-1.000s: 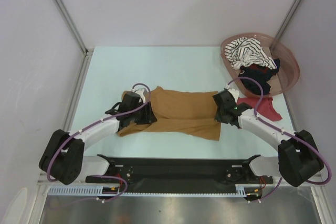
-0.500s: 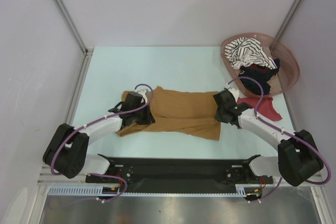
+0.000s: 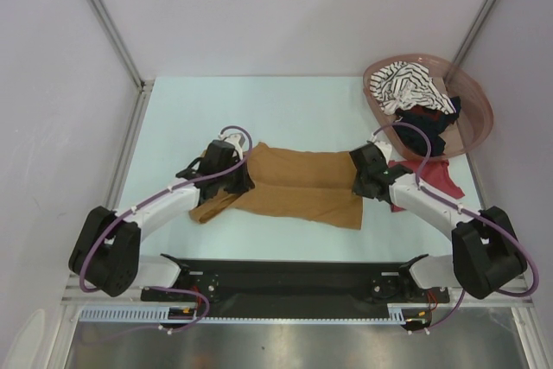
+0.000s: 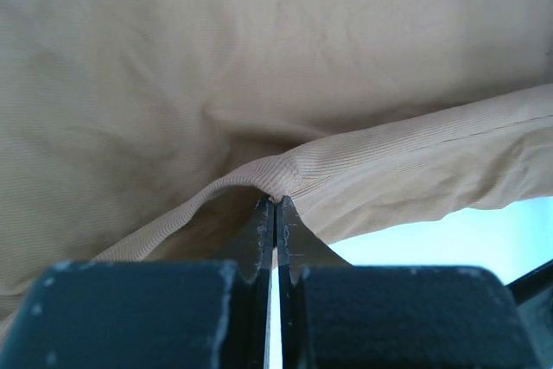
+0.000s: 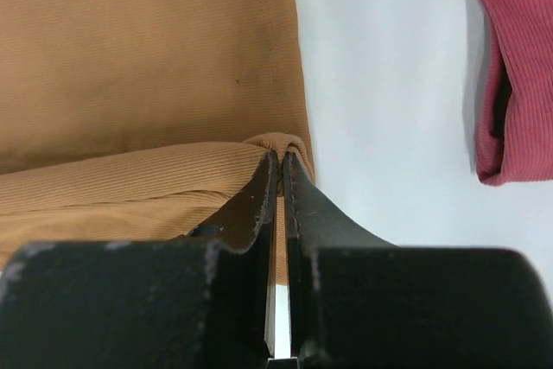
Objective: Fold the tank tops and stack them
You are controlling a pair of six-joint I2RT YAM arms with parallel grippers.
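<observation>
A: Where is the brown top (image 3: pixel 298 186)?
B: Spread on the table (image 3: pixel 285 110). It looks soft and floppy, so hold its edges. The left claw (image 4: pixel 275 203) and right claw (image 5: pixel 281 155) each pinch one.

1 tank top (image 3: pixel 298 183) lies spread on the tabletop (image 3: pixel 285 110); another tank top (image 3: pixel 435 177) lies just right of it; behind that, a basket (image 3: pixel 471 101) holds at least 3 more tank tops (image 3: pixel 406 88)
</observation>
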